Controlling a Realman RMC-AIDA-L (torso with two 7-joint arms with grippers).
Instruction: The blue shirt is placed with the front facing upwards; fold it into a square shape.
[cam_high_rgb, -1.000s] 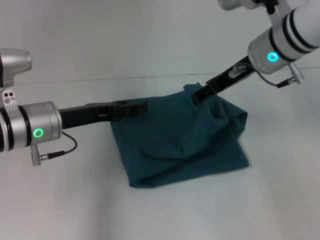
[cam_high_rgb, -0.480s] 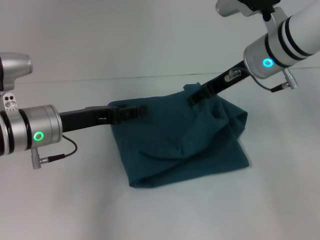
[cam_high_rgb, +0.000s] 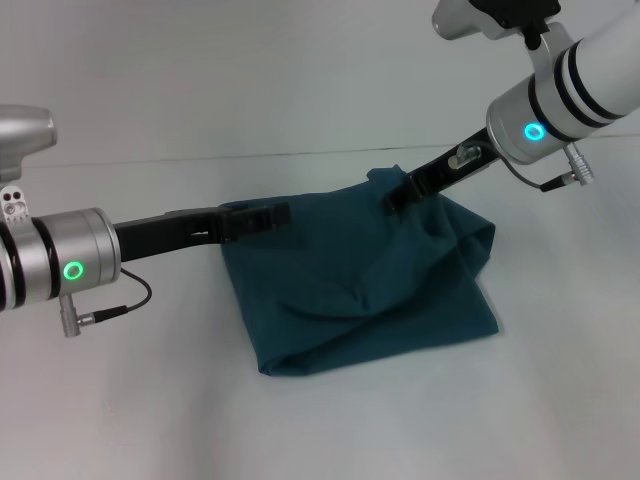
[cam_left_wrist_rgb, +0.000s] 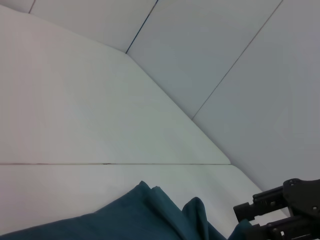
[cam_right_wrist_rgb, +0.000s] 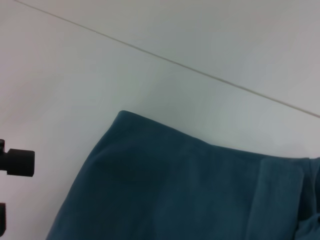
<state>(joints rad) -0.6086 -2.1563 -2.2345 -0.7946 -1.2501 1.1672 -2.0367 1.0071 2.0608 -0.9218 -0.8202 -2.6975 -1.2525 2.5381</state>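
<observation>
The blue shirt (cam_high_rgb: 365, 280) lies folded into a rough, rumpled square on the white table, its lettering hidden. It also shows in the left wrist view (cam_left_wrist_rgb: 125, 220) and the right wrist view (cam_right_wrist_rgb: 175, 190). My left gripper (cam_high_rgb: 277, 214) is at the shirt's far left corner, well above the cloth, with its fingers (cam_right_wrist_rgb: 17, 162) apart and empty. My right gripper (cam_high_rgb: 396, 193) is at the shirt's far right edge beside a raised fold. It shows in the left wrist view (cam_left_wrist_rgb: 252, 220) with its fingers well apart and closing on the fold.
The white table (cam_high_rgb: 150, 400) runs all round the shirt. A seam line (cam_high_rgb: 200, 158) crosses it behind the shirt, with a pale wall (cam_left_wrist_rgb: 225, 60) beyond.
My left gripper has stayed almost still at the shirt's corner. My right gripper has shifted slightly along the far edge. The shirt has not moved.
</observation>
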